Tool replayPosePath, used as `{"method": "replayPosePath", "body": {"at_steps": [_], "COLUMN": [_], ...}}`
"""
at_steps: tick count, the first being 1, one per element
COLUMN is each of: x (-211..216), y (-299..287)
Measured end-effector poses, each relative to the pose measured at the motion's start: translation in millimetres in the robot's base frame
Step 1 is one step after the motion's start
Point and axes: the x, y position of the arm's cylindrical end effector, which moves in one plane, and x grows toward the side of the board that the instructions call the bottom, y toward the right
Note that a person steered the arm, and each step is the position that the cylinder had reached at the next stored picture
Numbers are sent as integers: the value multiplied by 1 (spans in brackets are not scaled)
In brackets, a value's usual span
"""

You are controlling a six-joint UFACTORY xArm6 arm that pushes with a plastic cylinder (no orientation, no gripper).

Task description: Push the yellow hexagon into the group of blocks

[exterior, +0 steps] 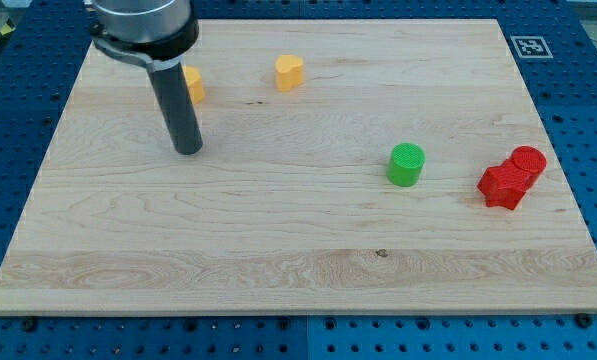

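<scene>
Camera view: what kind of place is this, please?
Probably a robotics lab bench. A wooden board lies on a blue perforated mounting table, a printed square marker sits at the board's corner, and my tip works among small coloured blocks such as the green cylinder.
</scene>
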Motion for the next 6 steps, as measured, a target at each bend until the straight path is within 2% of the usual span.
{"method": "replayPosePath", "body": {"at_steps": [3,5,6], "x": [-106,-157,-166], "y": [-21,-62,-76]}}
